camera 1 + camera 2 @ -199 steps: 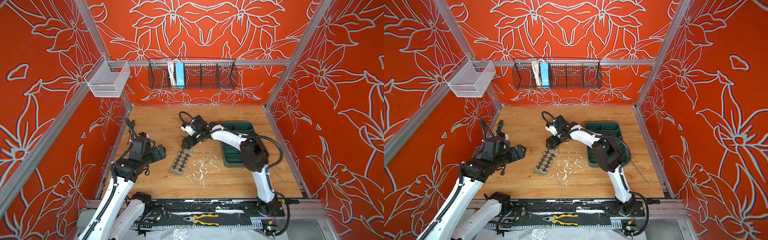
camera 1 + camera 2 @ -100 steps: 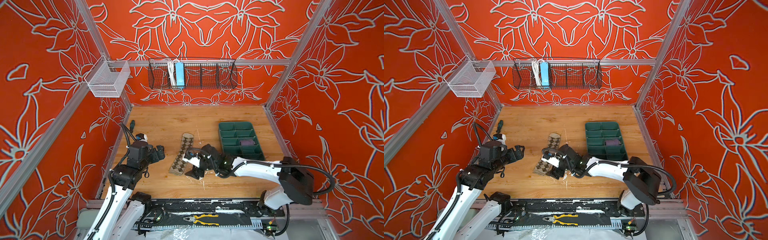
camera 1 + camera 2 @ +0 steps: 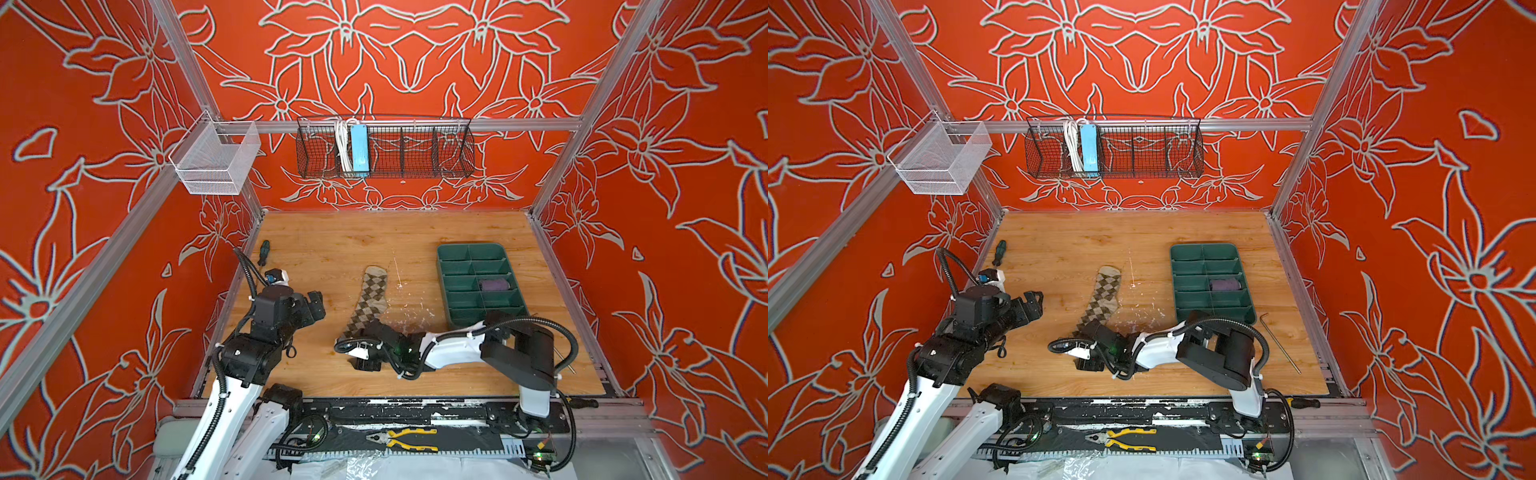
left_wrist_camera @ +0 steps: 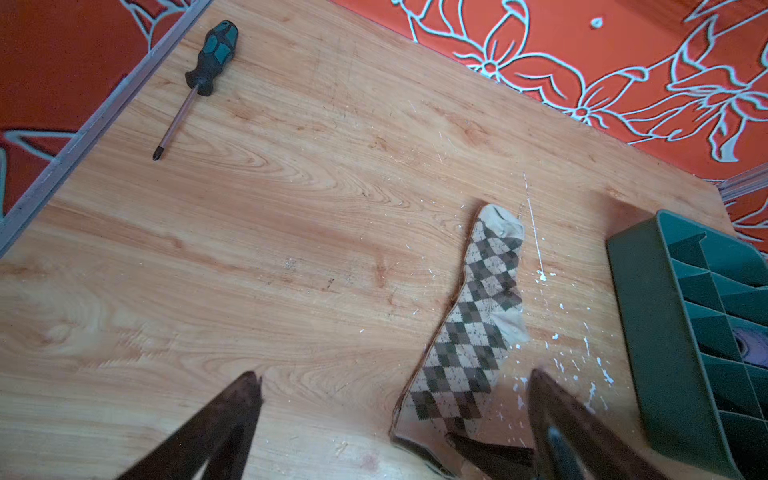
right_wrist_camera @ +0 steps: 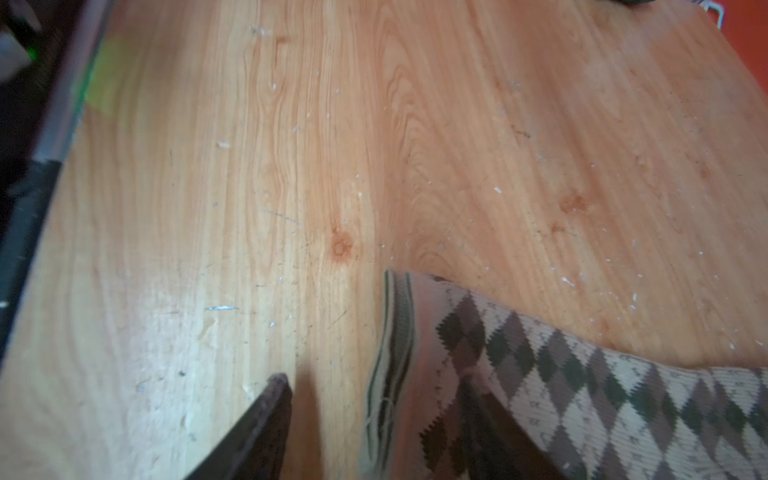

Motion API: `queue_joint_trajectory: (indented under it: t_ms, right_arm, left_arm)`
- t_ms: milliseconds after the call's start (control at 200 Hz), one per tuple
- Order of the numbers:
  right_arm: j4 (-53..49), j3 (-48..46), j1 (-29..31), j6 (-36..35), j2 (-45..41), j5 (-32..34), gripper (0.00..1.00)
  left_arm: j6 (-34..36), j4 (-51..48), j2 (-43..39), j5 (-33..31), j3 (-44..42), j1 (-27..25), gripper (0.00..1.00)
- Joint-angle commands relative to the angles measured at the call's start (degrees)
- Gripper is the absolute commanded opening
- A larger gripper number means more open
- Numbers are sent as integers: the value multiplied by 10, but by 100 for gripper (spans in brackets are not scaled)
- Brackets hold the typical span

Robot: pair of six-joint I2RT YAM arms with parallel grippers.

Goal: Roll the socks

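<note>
The beige sock with brown argyle diamonds [image 3: 368,301] [image 3: 1102,297] lies flat and stretched out mid-table, toe toward the back wall. My right gripper [image 3: 355,334] [image 3: 1086,332] is low at the sock's near cuff end. In the right wrist view its jaws [image 5: 374,378] stand apart astride the striped cuff [image 5: 395,332], one finger on bare wood and one against the fabric. My left gripper [image 3: 316,305] [image 4: 392,376] hovers wide open to the left of the sock, holding nothing. The purple sock [image 3: 492,284] [image 3: 1225,285] sits rolled in a tray compartment.
The green divided tray [image 3: 441,278] [image 4: 636,316] stands right of the sock. A screwdriver [image 3: 263,251] [image 4: 212,54] lies by the left wall and an Allen key [image 3: 1279,343] near the right edge. White flecks dot the wood. Pliers [image 3: 403,438] rest on the front rail.
My right arm swung from the sock's far end to its near cuff end, and its jaws have narrowed. The sock now lies fully stretched out. The left arm barely moved.
</note>
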Motion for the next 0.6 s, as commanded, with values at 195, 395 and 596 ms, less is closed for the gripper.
queue_joint_trajectory:
  t_ms: [195, 395, 596]
  right_arm:
    - [-16, -7, 0, 7, -2, 72, 36]
    - [-39, -72, 1, 16, -55, 66, 15]
    - [-105, -136, 0, 20, -139, 72, 5]
  left_arm:
    - [7, 1, 13, -2, 12, 3, 97]
    - [15, 13, 35, 9, 26, 3, 98]
    - [59, 35, 55, 105, 40, 3, 100]
